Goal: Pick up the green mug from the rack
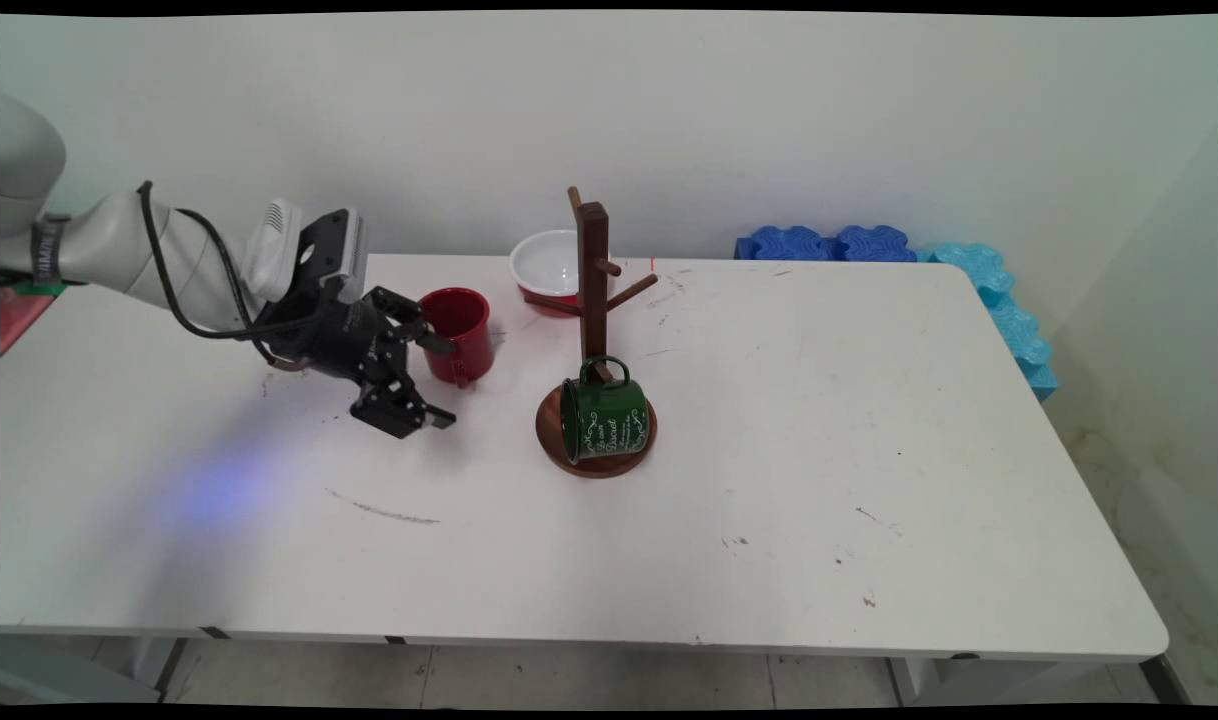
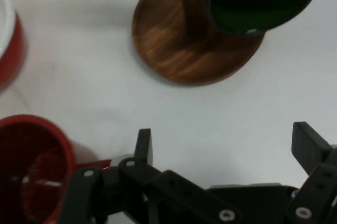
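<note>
The black two-finger gripper point(image 1: 437, 382) hangs low over the white table point(image 1: 669, 520), its fingers spread apart, one fingertip beside the rim of a glossy red metal mug point(image 1: 459, 334) and the other nearer the camera. The red mug stands upright, its handle facing the camera. To its right stands a dark wooden mug tree with a round base point(image 1: 594, 290); a green enamel mug with white lettering point(image 1: 605, 419) hangs tilted from a low peg over that base. Behind the tree sits a red bowl with a white inside point(image 1: 547, 267). Blue foam blocks point(image 1: 831, 243) lie along the table's far right edge.
</note>
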Controlling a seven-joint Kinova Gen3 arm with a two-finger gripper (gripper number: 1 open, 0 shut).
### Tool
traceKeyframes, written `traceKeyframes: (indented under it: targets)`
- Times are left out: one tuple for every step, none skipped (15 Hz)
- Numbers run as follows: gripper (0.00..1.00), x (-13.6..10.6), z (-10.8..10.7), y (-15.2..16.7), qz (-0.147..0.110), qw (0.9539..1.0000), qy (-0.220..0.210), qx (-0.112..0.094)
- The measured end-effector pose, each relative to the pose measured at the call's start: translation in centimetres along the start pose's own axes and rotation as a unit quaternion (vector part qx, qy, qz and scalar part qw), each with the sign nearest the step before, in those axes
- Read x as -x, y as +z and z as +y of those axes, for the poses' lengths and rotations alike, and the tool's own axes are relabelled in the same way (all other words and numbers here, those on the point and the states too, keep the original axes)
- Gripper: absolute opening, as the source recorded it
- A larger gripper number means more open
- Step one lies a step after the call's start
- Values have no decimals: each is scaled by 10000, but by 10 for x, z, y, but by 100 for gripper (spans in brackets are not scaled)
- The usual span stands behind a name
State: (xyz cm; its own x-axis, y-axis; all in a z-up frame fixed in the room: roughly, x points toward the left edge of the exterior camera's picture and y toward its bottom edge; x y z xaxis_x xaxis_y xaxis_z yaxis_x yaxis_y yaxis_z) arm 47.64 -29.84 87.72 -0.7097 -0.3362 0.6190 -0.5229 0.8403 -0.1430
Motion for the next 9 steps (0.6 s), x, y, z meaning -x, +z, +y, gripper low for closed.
traceKeyframes:
  targets:
    - [100,-2,3,1,66,9998,-156,56]
    - [100,-3,7,1,132,9994,-307,114]
    - [100,-5,9,2,189,9988,-430,164]
    - [100,-7,13,3,268,9976,-595,231]
    - [100,-9,16,4,326,9965,-717,279]
    - [100,-11,18,5,381,9952,-835,327]
    - [100,-12,20,6,417,9943,-914,359]
    - [100,-13,22,7,468,9928,-1029,403]
    - [100,-14,23,8,502,9916,-1108,434]
